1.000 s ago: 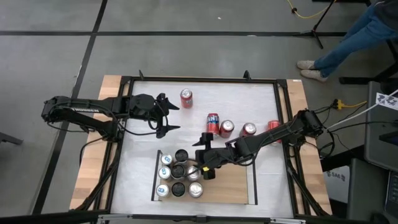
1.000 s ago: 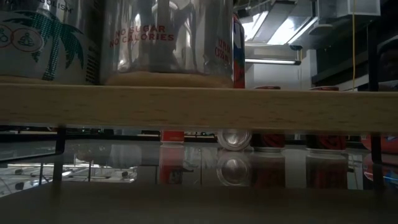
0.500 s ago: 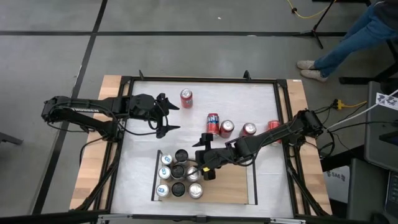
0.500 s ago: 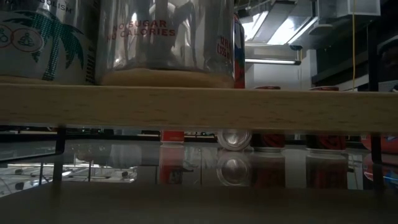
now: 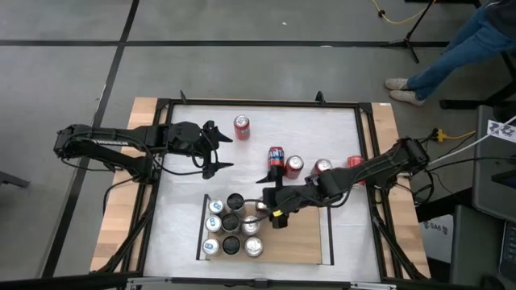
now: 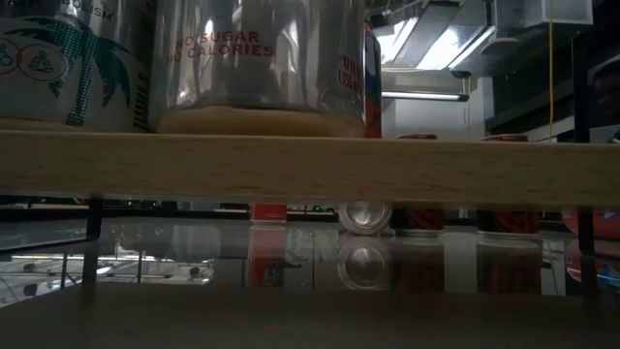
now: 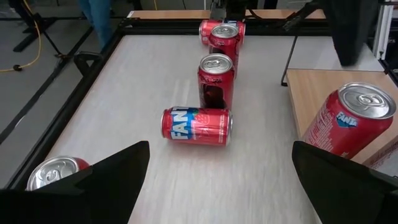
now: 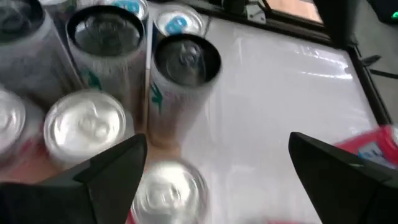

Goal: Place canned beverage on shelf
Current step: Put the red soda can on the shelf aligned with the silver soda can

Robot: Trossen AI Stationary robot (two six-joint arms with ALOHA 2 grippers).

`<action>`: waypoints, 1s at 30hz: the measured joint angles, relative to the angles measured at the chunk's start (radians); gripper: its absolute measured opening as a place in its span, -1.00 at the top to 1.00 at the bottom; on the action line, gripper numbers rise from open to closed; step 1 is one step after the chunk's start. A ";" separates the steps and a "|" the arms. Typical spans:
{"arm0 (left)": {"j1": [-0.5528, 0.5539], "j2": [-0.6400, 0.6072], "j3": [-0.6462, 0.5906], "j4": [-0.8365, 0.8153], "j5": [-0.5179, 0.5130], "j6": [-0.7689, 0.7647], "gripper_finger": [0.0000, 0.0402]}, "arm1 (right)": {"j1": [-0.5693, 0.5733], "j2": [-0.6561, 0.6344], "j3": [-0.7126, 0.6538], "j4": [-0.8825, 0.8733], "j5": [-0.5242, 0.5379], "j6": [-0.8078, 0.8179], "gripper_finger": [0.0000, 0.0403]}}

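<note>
Right claw (image 5: pixel 276 199) has shifted back from the can cluster (image 5: pixel 232 225), fingers spread wide, empty; a can now stands on the shelf (image 5: pixel 302 238) just beside it; placement looks done; left claw (image 5: pixel 219 147) wide, idle over bench.

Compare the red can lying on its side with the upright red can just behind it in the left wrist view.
The lying can rests on its side with white lettering facing the camera, while the upright can stands on its base with its silver lid up. The lying can is nearer the camera and the upright can is farther. Both are red and sit on the white tabletop, not on the shelf.
</note>
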 joint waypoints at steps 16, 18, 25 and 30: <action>0.000 0.000 0.000 0.000 0.000 -0.019 -0.93 | 0.035 -0.137 -0.092 -0.499 0.007 0.301 -0.90; 0.000 0.000 0.000 0.000 0.000 -0.018 -0.93 | 0.044 -0.134 -0.144 -0.496 -0.005 0.329 -0.90; 0.000 0.000 0.000 0.000 0.000 -0.025 -0.93 | 0.044 -0.135 -0.280 -0.304 -0.027 0.346 -0.90; 0.000 0.000 0.000 0.001 0.000 -0.025 -0.93 | 0.031 -0.135 -0.333 -0.143 -0.035 0.327 -0.90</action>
